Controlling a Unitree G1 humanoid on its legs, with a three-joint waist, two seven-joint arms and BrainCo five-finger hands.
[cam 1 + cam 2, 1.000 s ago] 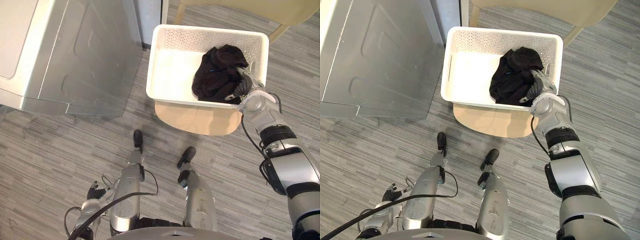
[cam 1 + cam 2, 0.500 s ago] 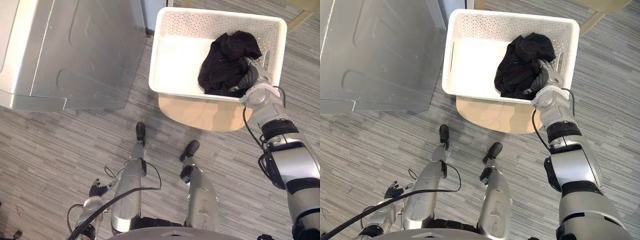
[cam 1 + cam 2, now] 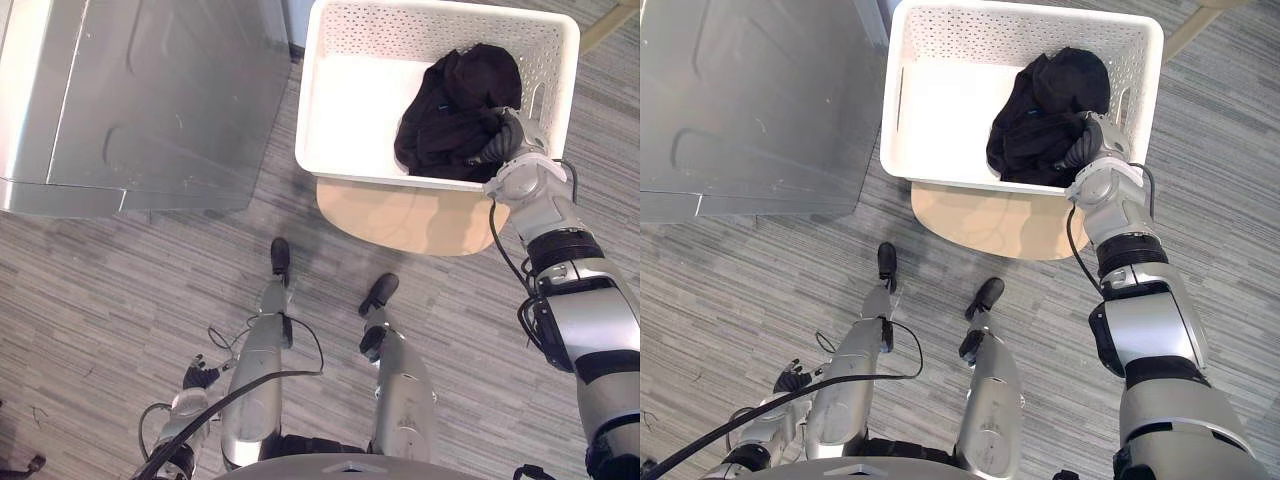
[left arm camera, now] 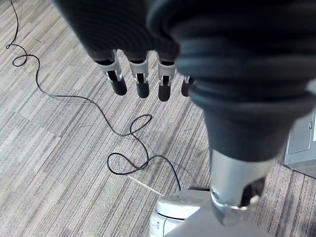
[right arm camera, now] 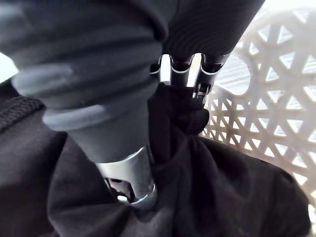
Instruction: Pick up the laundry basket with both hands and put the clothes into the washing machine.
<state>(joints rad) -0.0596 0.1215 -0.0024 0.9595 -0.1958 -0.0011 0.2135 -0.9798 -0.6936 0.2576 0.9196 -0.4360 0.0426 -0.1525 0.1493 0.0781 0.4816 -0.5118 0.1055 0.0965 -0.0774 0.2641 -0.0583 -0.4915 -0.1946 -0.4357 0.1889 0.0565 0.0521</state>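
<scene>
A white perforated laundry basket [image 3: 340, 120] rests on a beige round seat [image 3: 420, 220]. Black clothes [image 3: 450, 110] lie bunched in its right half. My right hand [image 3: 505, 140] reaches over the basket's near right rim into the pile. In the right wrist view its fingers [image 5: 187, 66] and thumb curl into a fold of the black clothes [image 5: 222, 197], next to the basket's lattice wall [image 5: 266, 98]. My left hand [image 3: 198, 377] hangs low at my left side, above the floor. There its fingers [image 4: 140, 84] are straight and hold nothing.
The silver washing machine [image 3: 150, 100] stands at the upper left, close to the basket's left side. A beige chair leg [image 3: 605, 25] shows at the top right. Grey striped flooring [image 3: 100, 280] runs all around.
My right hand's fingers have curled into the black clothes. The whole picture has shifted as the camera moved. The left hand has stayed at my side.
</scene>
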